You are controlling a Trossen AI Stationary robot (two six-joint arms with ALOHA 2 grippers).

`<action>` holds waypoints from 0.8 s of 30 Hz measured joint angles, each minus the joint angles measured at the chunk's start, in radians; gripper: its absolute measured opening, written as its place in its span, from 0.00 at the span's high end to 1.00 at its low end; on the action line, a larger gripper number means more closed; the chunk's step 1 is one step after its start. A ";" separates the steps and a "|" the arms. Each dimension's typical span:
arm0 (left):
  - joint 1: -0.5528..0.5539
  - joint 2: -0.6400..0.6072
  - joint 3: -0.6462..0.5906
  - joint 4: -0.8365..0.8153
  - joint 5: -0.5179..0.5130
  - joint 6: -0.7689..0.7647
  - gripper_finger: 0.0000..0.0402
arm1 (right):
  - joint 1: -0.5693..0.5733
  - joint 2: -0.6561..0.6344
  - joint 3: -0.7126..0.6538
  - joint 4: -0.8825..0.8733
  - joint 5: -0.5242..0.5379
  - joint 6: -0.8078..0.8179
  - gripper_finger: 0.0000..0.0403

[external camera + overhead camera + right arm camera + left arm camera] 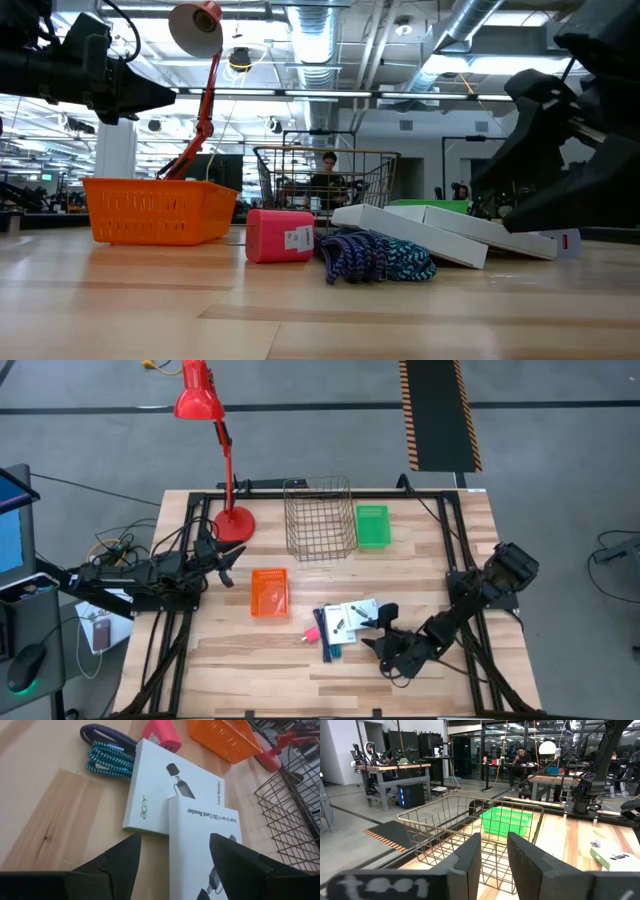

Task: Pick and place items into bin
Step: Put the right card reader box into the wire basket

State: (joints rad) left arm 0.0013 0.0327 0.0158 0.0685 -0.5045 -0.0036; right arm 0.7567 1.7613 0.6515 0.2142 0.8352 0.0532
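**Right gripper open over two white boxes at the table's front**

The right gripper [172, 857] sits low at the front right of the table [400, 575], its two dark fingers [112, 862] spread wide apart with nothing between them. It faces the near white box [202, 845], a flat carton printed "SD Card Reader", whose long axis runs straight away from the gripper toward the table's left side. This box overlaps the edge of a second white box [172, 785], marked "acer", which lies just beyond it, turned about a quarter turn so its long axis runs crosswise. In the low view both boxes lie tilted, one leaning on the other.

Beside the boxes lies a coiled braided cable [107, 752], blue and teal, its loops stretched along the table. A small pink piece [280, 236] rests near the cable, between it and the orange bin [269, 591]. A green bin [372, 525] stands just beside the wire basket at the back.

The left gripper [495, 860] waits above the table's left side, pointing toward the wire basket, fingers slightly apart and empty. A red lamp [205, 420] stands at the back left.
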 joint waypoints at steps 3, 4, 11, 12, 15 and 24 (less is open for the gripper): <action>0.000 0.000 0.000 0.000 0.000 0.000 0.80 | -0.005 0.013 0.006 -0.003 0.004 0.000 0.42; 0.000 0.000 0.000 0.000 0.000 0.000 0.80 | -0.006 0.013 0.006 -0.005 0.004 0.000 0.42; 0.000 0.000 0.000 0.000 0.000 0.000 0.80 | -0.021 0.012 0.006 -0.053 0.004 0.001 0.42; 0.000 0.000 0.000 0.000 0.000 0.000 0.80 | -0.025 0.012 0.006 -0.061 0.002 0.000 0.42; 0.000 0.000 0.000 0.000 0.000 0.000 0.80 | -0.035 0.012 0.006 -0.070 0.000 0.000 0.42; 0.000 0.000 0.000 0.000 0.000 0.000 0.80 | -0.067 0.012 0.006 -0.080 -0.007 0.000 0.42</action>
State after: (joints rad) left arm 0.0013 0.0330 0.0155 0.0685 -0.5041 -0.0036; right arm 0.6892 1.7737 0.6571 0.1337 0.8278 0.0532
